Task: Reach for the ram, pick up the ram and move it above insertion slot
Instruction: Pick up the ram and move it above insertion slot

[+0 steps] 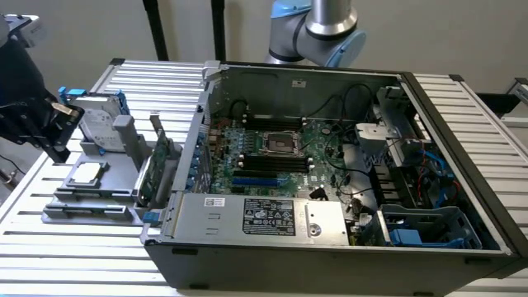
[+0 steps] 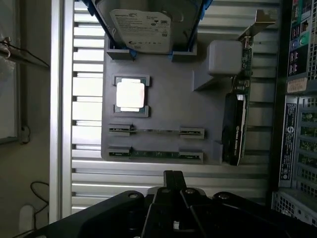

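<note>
exterior view: my tool (image 1: pixel 54 145) hangs at the exterior view's left, over the worktop (image 1: pixel 83 260), well apart from the open computer case (image 1: pixel 330 263). the grey holder (image 1: pixel 107 192) lies beneath the tool. the black insertion slots (image 1: pixel 272 164) on the motherboard (image 1: pixel 318 133) appear unoccupied.

wrist view: the tool's fingers are pressed together and pinch nothing. the ram (image 2: pixel 156 154) sits in the holder's row nearest the tool, with a second stick (image 2: pixel 156 131) just beside it. step in hand, by my judgement: the reach, with the grasp not yet made. the grasp calls for spread fingers, centred across the ram's thin edge.
</note>
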You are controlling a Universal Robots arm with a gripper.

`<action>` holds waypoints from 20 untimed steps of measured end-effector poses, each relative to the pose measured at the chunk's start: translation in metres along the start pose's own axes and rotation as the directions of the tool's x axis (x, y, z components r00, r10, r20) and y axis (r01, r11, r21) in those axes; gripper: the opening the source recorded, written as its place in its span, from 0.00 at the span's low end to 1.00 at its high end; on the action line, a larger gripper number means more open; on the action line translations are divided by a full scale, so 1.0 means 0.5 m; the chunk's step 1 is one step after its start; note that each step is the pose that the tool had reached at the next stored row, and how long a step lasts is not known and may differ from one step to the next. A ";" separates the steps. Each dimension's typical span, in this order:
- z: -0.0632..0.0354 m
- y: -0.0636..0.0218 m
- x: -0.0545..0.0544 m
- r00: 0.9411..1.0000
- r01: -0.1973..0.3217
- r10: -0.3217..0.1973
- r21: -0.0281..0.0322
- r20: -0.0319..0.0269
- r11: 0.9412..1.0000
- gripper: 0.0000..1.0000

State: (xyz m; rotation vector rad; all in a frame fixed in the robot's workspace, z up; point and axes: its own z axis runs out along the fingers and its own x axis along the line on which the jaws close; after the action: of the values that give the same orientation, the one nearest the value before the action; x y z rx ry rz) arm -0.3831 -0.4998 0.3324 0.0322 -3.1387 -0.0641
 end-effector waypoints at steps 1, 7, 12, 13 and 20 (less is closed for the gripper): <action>0.000 0.000 0.000 1.000 0.013 -0.013 0.000 -0.001 1.000 0.11; 0.001 0.000 0.000 0.993 0.122 -0.122 0.000 -0.005 0.993 0.11; 0.001 0.000 0.000 0.977 0.211 -0.211 -0.001 -0.009 0.978 0.11; 0.001 0.000 0.000 0.974 0.228 -0.228 -0.001 -0.009 0.974 0.11; 0.002 0.000 0.000 0.937 0.350 -0.350 -0.002 -0.014 0.937 0.11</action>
State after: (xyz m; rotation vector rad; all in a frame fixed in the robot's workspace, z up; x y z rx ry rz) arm -0.3830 -0.4999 0.3313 0.5892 -3.0757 -0.0624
